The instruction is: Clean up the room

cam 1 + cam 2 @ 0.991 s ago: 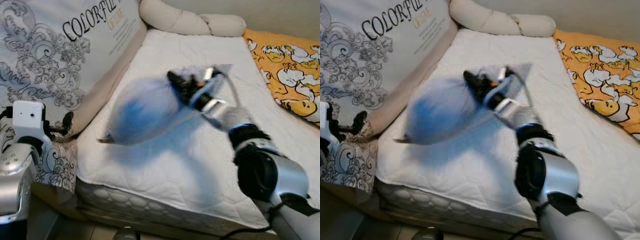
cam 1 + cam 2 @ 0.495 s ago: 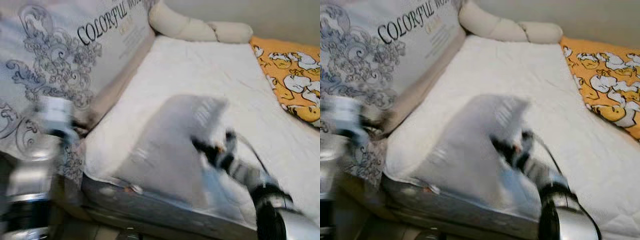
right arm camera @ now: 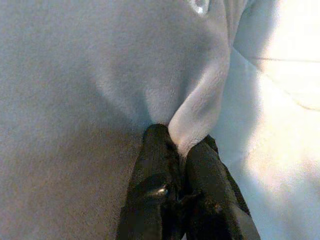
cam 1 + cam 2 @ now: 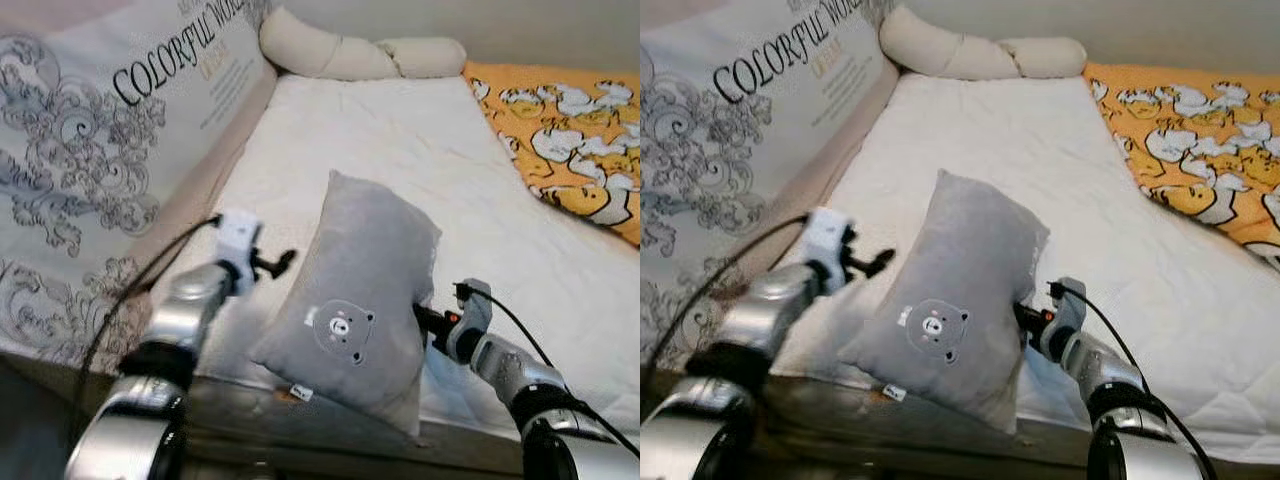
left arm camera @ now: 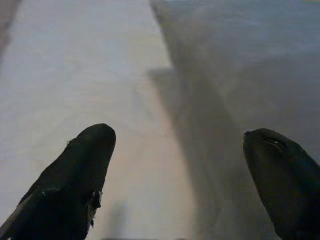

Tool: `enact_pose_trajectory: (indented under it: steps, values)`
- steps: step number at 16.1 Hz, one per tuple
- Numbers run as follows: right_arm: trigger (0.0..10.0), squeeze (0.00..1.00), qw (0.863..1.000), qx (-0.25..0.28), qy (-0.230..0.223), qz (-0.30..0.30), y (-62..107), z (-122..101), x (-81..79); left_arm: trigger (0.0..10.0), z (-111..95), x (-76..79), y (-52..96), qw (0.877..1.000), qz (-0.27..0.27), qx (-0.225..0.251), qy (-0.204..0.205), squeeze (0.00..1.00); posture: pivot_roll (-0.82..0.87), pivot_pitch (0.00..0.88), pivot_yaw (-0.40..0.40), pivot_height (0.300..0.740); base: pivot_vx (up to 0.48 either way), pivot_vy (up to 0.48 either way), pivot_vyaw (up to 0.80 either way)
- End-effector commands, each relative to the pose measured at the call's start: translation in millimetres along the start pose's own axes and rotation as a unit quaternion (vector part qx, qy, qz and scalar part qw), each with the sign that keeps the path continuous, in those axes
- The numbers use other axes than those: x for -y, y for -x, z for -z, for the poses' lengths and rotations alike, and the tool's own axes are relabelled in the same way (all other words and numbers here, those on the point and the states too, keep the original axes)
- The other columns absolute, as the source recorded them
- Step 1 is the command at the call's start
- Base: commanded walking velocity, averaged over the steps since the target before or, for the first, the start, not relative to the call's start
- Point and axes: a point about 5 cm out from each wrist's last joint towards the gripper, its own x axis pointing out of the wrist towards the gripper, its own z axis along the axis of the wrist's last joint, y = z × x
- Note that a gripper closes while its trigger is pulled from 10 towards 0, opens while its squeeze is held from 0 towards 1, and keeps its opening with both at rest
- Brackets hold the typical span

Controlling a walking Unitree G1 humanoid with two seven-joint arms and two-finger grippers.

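Now right gripper (image 3: 181, 145) jaws pinch grey pillow (image 4: 360, 300) w/ left gripper (image 5: 175, 165) jaws apart

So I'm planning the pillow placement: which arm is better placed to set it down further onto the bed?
The right. Its end effector is already pinched on the grey pillow; the left end effector is open beside it, holding nothing.

left pincer (image 4: 282, 262) raised forward, fingers spread wide; right pincer (image 3: 181, 142) low, fingers clamped together
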Motion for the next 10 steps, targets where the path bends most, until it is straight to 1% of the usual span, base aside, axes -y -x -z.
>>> enact_pose_trajectory:
  steps: [1,2,3,4,5,6,7,8,9,10]
  values:
    - [0.0,0.0,1.0,0.03,0.005,0.004,-1.1,-15,-2.6,10.0,0,-1.8,-1.2,1.0,0.0,0.001,0.005,1.0,0.07,0.0,0.057,0.74,0.0,0.0,0.0]
    - [0.0,0.0,0.999,0.041,-0.004,-0.008,-1.8,-18,-6.0,10.0,1,2.3,-5.1,0.999,0.014,-0.001,0.038,1.0,0.07,0.0,0.056,0.74,0.0,0.0,0.0]
    - [0.0,0.0,0.999,0.043,-0.012,-0.019,-2.6,-20,-8.9,10.0,4,7.3,-9.2,0.996,0.029,-0.005,0.081,1.0,0.06,0.0,0.051,0.74,0.0,0.0,0.0]
    - [0.0,0.0,0.999,0.042,-0.009,-0.024,-3.0,-20,-10.3,10.0,7,9.5,-11.4,0.993,0.027,-0.005,0.112,1.0,0.06,0.0,0.049,0.74,0.0,0.0,0.0]
    - [0.0,0.0,0.999,0.042,-0.007,-0.027,-3.5,-20,-11.3,10.0,11,12.9,-13.5,0.984,0.031,-0.001,0.174,1.0,0.06,0.0,0.049,0.74,0.0,0.0,0.0]
    - [0.0,0.0,0.999,0.042,-0.007,-0.028,-4.0,-20,-12.2,10.0,13,19.1,-15.6,0.968,0.048,0.006,0.245,1.0,0.06,0.0,0.045,0.74,0.0,0.0,0.0]
    - [0.0,0.0,0.999,0.042,-0.007,-0.03,-5.5,-20,-14.5,10.0,12,31.6,-18.0,0.936,0.098,0.021,0.338,1.0,0.06,0.0,0.046,0.74,0.0,0.0,0.0]
    - [0.0,0.0,0.999,0.042,-0.007,-0.03,-5.9,-20,-15.2,10.0,12,34.0,-18.3,0.932,0.109,0.021,0.345,1.0,0.06,0.0,0.047,0.74,0.0,0.0,0.0]
    - [0.0,0.0,0.998,0.046,-0.009,-0.037,-7.6,-22,-19.0,10.0,11,43.4,-19.5,0.908,0.146,0.024,0.393,1.0,0.06,0.0,0.051,0.74,0.0,0.0,0.0]
    - [0.0,0.0,0.997,0.053,-0.012,-0.047,-9.7,-24,-24.0,10.0,10,52.6,-20.9,0.884,0.178,0.03,0.432,1.0,0.05,0.0,0.056,0.74,0.0,0.0,0.0]
